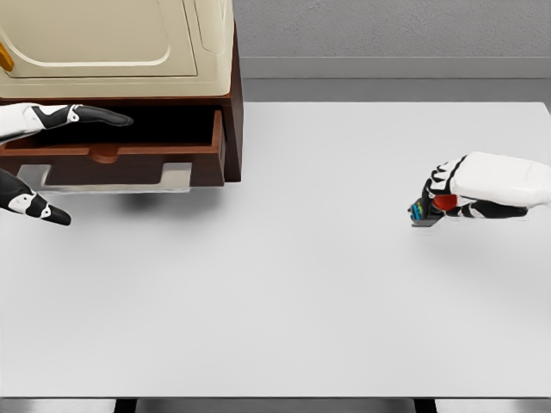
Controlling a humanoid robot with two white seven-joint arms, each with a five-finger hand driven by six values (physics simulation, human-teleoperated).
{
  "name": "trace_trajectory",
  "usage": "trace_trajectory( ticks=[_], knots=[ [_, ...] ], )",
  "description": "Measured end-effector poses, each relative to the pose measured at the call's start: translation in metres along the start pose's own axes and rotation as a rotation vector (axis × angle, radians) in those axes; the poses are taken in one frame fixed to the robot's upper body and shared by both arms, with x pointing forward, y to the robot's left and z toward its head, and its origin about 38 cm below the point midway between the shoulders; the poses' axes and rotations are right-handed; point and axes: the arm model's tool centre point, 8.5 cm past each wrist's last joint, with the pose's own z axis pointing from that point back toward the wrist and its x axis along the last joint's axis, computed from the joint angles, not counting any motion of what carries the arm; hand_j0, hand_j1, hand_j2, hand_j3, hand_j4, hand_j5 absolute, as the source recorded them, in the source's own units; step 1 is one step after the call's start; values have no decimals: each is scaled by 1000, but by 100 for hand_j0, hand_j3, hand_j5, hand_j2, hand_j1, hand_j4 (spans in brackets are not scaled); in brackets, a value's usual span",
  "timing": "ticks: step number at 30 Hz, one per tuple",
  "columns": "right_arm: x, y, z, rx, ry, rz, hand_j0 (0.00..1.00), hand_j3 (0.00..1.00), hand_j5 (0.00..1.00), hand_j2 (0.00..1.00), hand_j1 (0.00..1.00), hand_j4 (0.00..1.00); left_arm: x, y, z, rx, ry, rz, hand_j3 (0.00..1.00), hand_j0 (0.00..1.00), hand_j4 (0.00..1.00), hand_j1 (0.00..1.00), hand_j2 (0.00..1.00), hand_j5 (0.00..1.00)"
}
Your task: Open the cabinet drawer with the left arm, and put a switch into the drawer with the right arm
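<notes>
A brown wooden cabinet [231,95] stands at the table's far left with its drawer [112,153] pulled out and a wide light-grey handle on the drawer front. My left hand [52,163] is at the left edge with fingers spread; one finger [95,116] lies above the drawer, another [39,209] below it, holding nothing. At the right, my right hand [443,200] is curled around the switch [426,211], a small dark device with red and blue-green parts, held above the table.
A cream-coloured appliance [112,43] sits on top of the cabinet. The white table [284,301] spreads between the drawer and the right hand. A grey wall runs behind the table.
</notes>
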Motion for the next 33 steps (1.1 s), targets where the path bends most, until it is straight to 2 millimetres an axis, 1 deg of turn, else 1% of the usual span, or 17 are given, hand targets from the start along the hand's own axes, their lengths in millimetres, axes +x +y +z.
trace_trajectory(
  ticks=[2, 5, 7, 12, 14, 20, 21, 24, 26, 33],
  knots=[
    [3, -5, -10, -3, -24, 13, 48, 48, 48, 48, 48, 48, 0, 0, 0, 1, 0, 1, 100, 100, 100, 100, 100, 100],
    [7, 4, -21, 14, -51, -1, 48, 48, 48, 48, 48, 48, 1, 1, 0, 2, 0, -1, 100, 100, 100, 100, 100, 100],
    [8, 5, -24, 18, -59, -2, 48, 48, 48, 48, 48, 48, 1, 1, 0, 3, -1, 0, 100, 100, 100, 100, 100, 100],
    [8, 0, -26, 14, -64, 9, 48, 48, 48, 48, 48, 48, 0, 1, 1, 3, 0, 1, 100, 100, 100, 100, 100, 100],
    [9, -11, -27, 4, -66, 31, 48, 48, 48, 48, 48, 48, 0, 0, 1, 3, -1, 3, 100, 100, 100, 100, 100, 100],
    [13, -18, -38, 1, -94, 51, 48, 48, 48, 48, 48, 48, 0, 0, 0, 2, -3, 4, 100, 100, 100, 100, 100, 100],
    [14, -23, -40, -6, -99, 62, 48, 48, 48, 48, 48, 48, 0, 0, -1, 2, -4, 5, 100, 100, 100, 100, 100, 100],
    [17, -33, -49, -13, -119, 83, 48, 48, 48, 48, 48, 48, -1, -1, -1, 2, -6, 7, 100, 100, 100, 100, 100, 100],
    [19, -34, -55, -11, -134, 87, 48, 48, 48, 48, 48, 48, -1, -1, -1, 2, -7, 7, 100, 100, 100, 100, 100, 100],
    [30, -51, -79, -13, -191, 128, 48, 48, 48, 48, 48, 48, 0, -1, -1, 2, -5, 6, 100, 100, 100, 100, 100, 100]
  ],
)
